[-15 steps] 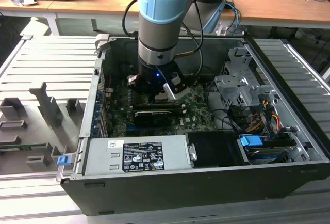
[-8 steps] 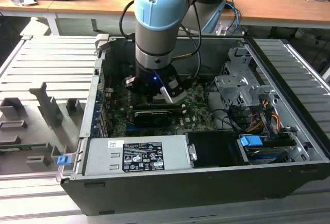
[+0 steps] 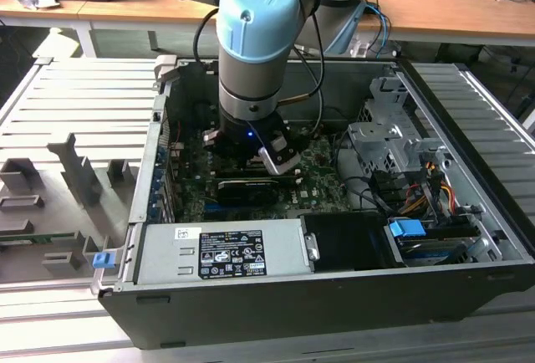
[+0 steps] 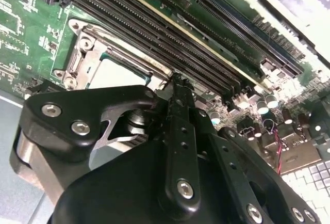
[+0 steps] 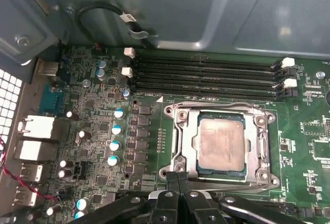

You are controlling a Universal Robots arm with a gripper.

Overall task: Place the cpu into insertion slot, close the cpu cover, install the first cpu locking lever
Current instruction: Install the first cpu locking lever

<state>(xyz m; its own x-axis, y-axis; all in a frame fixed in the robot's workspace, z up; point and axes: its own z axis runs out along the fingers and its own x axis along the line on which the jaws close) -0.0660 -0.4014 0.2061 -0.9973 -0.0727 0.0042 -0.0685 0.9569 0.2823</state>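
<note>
The cpu (image 5: 220,145) sat in its socket under the closed cpu cover (image 5: 181,140), my gripper (image 5: 177,178) pressed together at the cover's six o'clock edge.

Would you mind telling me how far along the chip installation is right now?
Done: in the first wrist view the cpu lies flat in its socket and the cpu cover is down around it. In hand: the gripper, fingers together, is at the socket's edge by the lever. Left: I cannot tell whether the lever is latched.
</note>
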